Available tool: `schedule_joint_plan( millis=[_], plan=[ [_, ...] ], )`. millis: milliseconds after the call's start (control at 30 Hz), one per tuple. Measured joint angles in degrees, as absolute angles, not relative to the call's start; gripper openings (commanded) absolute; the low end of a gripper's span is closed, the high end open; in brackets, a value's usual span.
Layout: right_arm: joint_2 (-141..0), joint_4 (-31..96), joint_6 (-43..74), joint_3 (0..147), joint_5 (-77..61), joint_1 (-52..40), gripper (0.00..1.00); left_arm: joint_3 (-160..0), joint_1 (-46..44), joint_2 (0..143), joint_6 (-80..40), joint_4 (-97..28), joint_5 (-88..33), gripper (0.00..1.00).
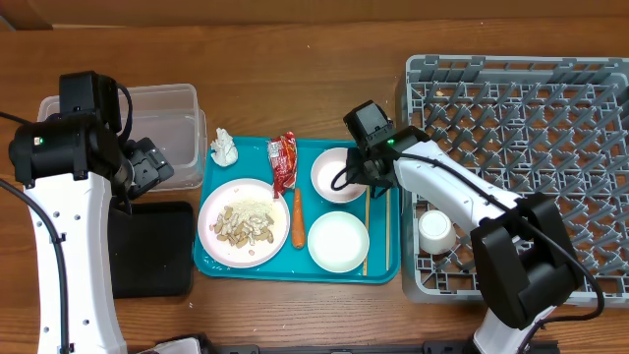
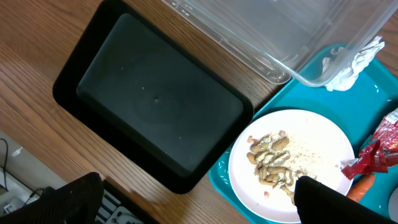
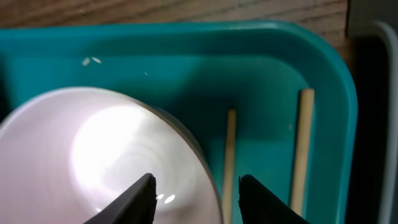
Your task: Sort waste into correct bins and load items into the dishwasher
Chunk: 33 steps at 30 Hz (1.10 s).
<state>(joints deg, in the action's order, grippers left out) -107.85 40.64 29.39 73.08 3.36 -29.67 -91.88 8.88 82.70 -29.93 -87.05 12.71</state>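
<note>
My right gripper (image 1: 356, 169) (image 3: 196, 190) is open, low over the teal tray, its fingers straddling the right rim of the upper white bowl (image 1: 335, 175) (image 3: 93, 155). Two chopsticks (image 1: 367, 228) (image 3: 229, 155) lie just right of that bowl. A second bowl (image 1: 338, 241) sits below it. The plate (image 1: 246, 221) (image 2: 311, 149) holds peanut shells and crumbs. The carrot (image 1: 297, 218), red wrapper (image 1: 283, 162) and tissue (image 1: 225, 147) lie beside it. My left gripper (image 1: 147, 169) (image 2: 199, 205) is open and empty above the black tray (image 1: 152, 246) (image 2: 155, 106), beside the clear tub (image 1: 167, 123) (image 2: 280, 37).
The grey dish rack (image 1: 521, 128) fills the right side, with a small white cup (image 1: 435, 231) in its front left corner. The teal tray (image 1: 221, 267) (image 3: 280, 56) lies between the bins and the rack, its right edge close to the rack wall.
</note>
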Motion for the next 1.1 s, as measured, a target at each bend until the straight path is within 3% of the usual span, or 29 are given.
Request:
schedule_joint_plan(
  millis=[200, 433, 700, 900, 1100],
  plan=[
    [-108.6, 40.6, 26.89, 72.51, 3.03, -29.71, 0.04, -91.88, 8.88, 82.7, -29.93, -87.05, 12.71, 1.0],
    [-108.71, 47.9, 24.27, 76.05, 2.81, -29.78, 0.04, -91.88, 8.88, 82.7, -29.93, -87.05, 12.71, 1.0],
    [-103.04, 63.68, 21.54, 91.48, 6.48, -30.04, 0.04, -91.88, 8.88, 82.7, -29.93, -87.07, 12.71, 1.0],
    [-94.48, 71.31, 26.68, 96.44, 24.77, -26.63, 0.04, -91.88, 8.88, 82.7, -29.93, -87.05, 12.71, 1.0],
    [-94.04, 74.46, 36.25, 95.48, 47.86, -16.86, 0.04, -91.88, 8.88, 82.7, -29.93, -87.05, 12.71, 1.0]
  ],
)
